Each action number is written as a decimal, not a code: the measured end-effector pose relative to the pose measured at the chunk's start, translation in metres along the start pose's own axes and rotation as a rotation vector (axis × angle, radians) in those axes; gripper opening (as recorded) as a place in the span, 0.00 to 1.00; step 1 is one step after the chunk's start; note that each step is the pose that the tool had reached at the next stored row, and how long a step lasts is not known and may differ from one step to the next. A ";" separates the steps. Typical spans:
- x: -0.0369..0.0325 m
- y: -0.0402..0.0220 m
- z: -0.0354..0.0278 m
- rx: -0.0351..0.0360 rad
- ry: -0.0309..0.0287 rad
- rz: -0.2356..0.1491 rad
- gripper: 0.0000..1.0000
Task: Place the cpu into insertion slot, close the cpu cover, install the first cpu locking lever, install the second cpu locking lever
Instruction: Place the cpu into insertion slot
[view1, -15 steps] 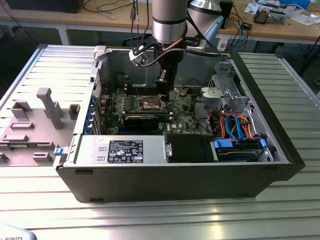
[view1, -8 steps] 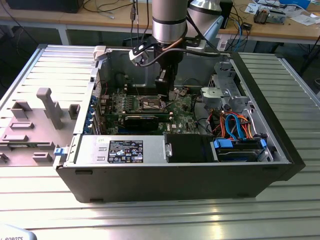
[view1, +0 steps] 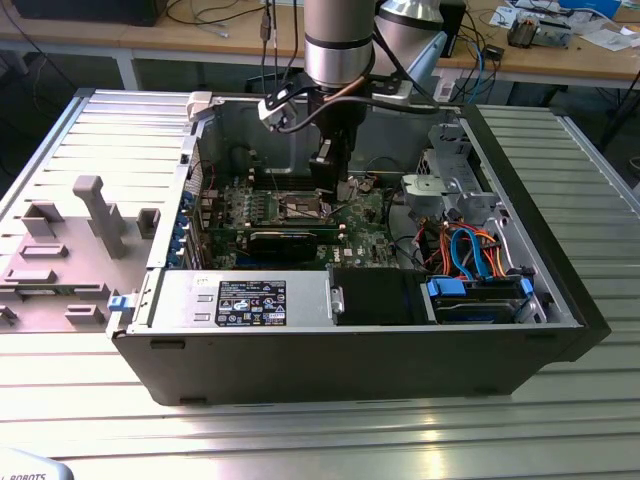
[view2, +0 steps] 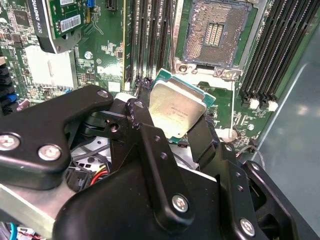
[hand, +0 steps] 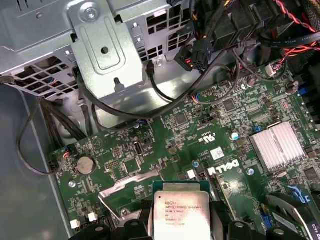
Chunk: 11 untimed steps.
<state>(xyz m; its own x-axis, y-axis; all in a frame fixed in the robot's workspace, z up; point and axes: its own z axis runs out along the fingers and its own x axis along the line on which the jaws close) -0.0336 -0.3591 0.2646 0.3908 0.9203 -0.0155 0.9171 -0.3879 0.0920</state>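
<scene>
Exterior view: reaches down into open case (view1: 350, 350) on bench (view1: 300, 440); hangs just above board (view1: 365, 235), close beside slot (view1: 303, 207).

Second wrist view: grips cpu (view2: 175, 112) with jaws clamped on opposite edges, probably to keep underside contacts untouched. Carries it clear of board, short of slot (view2: 215, 32). Slot lies bare, pin field exposed, so apparently ready to receive.

First wrist view: holds cpu (hand: 182, 220) printed face up between jaws, above green board (hand: 200, 130); not yet seated.

Ribbed alu table (view1: 300, 440) w/ cluttered wooden benches (view1: 560, 65) behind.
</scene>
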 end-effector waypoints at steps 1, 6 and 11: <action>0.0000 0.0000 0.0000 -0.0001 -0.0001 0.002 0.54; 0.0001 0.0000 0.0002 -0.0003 0.0016 -0.016 0.54; 0.0002 -0.0001 0.0006 -0.0022 0.0129 -0.140 0.54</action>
<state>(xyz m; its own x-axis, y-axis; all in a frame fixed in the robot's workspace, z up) -0.0336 -0.3589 0.2639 0.2584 0.9659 -0.0156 0.9623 -0.2560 0.0921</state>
